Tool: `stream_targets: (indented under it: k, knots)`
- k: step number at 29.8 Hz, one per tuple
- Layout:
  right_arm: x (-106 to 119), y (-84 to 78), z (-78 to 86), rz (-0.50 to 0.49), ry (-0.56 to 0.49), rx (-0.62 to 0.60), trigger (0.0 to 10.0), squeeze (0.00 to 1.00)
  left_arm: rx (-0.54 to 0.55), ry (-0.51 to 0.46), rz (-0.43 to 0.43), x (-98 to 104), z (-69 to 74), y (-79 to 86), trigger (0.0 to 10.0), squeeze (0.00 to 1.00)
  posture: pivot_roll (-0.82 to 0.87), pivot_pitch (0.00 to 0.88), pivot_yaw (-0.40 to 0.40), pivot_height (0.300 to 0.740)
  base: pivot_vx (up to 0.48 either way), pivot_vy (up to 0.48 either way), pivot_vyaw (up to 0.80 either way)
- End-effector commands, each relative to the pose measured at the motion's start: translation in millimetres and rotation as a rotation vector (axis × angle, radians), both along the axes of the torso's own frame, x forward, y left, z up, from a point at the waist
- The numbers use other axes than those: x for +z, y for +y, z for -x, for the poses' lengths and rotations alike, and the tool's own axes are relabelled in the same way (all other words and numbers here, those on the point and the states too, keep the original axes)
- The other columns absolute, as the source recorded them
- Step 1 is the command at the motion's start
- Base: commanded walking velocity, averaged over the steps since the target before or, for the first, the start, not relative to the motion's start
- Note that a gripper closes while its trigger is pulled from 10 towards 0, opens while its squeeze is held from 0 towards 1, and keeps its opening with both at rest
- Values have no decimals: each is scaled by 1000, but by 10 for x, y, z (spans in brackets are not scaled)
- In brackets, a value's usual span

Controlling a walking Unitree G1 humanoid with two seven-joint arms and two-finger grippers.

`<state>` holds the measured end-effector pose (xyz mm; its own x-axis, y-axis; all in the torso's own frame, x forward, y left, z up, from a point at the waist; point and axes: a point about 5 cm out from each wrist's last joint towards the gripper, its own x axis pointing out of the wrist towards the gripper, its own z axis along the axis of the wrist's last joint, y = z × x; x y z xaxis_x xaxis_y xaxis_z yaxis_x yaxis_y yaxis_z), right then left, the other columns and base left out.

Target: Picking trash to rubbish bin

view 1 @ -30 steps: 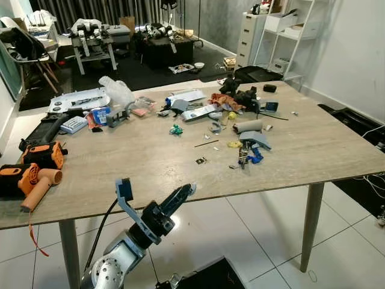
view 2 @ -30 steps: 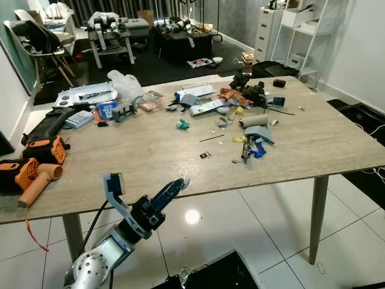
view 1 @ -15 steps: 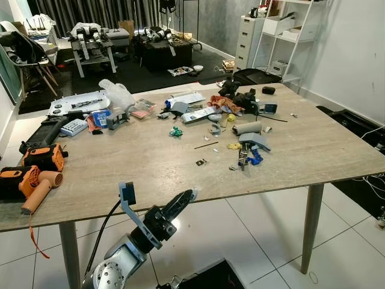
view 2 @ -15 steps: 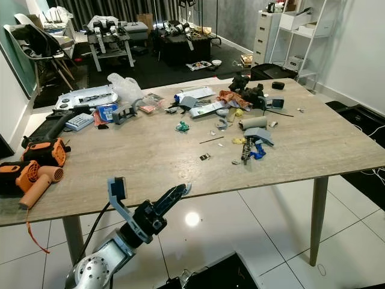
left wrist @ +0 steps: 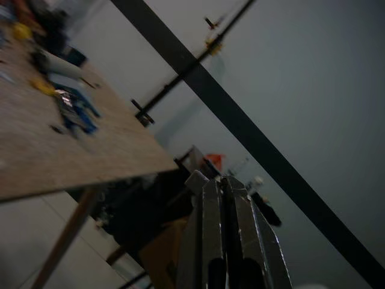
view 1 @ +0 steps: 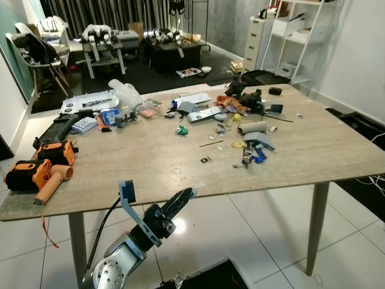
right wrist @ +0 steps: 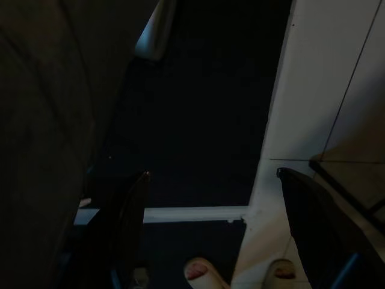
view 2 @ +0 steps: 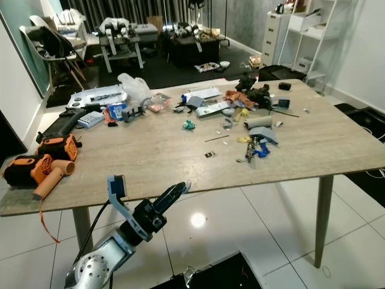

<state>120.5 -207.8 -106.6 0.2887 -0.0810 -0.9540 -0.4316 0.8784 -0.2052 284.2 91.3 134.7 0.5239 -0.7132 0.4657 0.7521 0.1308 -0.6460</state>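
Left gripper point(view 1: 187, 194) pinched closed and empty just off the table point(view 1: 150, 168) edge, above table height; right gripper point(right wrist: 210, 235) spread apart, probably over floor.

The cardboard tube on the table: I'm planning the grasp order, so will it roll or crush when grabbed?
The cardboard tube lies on its side on the table, so a nudge would likely roll it. It looks hollow, probably light and crushable. Clutter touching it may drag along.

Room: glossy white tiled floor point(view 1: 252, 223); pale wood bench point(view 1: 150, 165) on slim tapered legs; white wall point(view 1: 355, 48) at right; white shelving unit point(view 1: 289, 36); dark curtains point(view 1: 90, 12) at back; black rug point(view 1: 150, 75); chair point(view 1: 36, 54) at left.
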Motion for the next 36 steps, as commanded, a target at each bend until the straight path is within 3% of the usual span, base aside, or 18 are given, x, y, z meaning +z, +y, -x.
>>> stream_targets:
  k: [1, 5, 10, 17, 27, 31, 36]
  knots:
    - [-31, 0, 107, 2, 32, -3, 10000, 0, 5, -5, -14, 5, -2, -12, 10000, 0, -132, 96, 63, 740, -334, 0, 0]
    - [-30, -6, 107, 7, 32, -4, 10000, 0, 7, -4, -15, 6, -12, -20, 10000, 0, -132, 98, 62, 740, -332, 0, 0]
    - [-32, -19, 118, 22, 42, 7, 10000, 0, 120, 54, -89, -90, -145, -3, 10000, 0, -127, 97, 60, 740, 0, 0, -788]
    - [-28, -32, 114, 29, 44, 8, 10000, 0, 163, 76, -126, -132, -190, 19, 10000, 0, -125, 97, 58, 740, 0, 0, -788]
    - [-25, -53, 114, 39, 47, 8, 10000, 0, 223, 69, -218, -191, -243, -22, 10000, 0, -128, 100, 56, 740, 0, 0, -788]
    - [-33, -64, 152, 44, 56, 8, 10000, 0, 283, 52, -298, -218, -289, -28, 10000, 0, -132, 106, 56, 740, 0, 0, -788]
    - [-36, -67, 167, 48, 63, 9, 10000, 0, 281, 43, -315, -224, -296, -54, 10000, 0, -136, 107, 55, 740, 0, 0, -788]
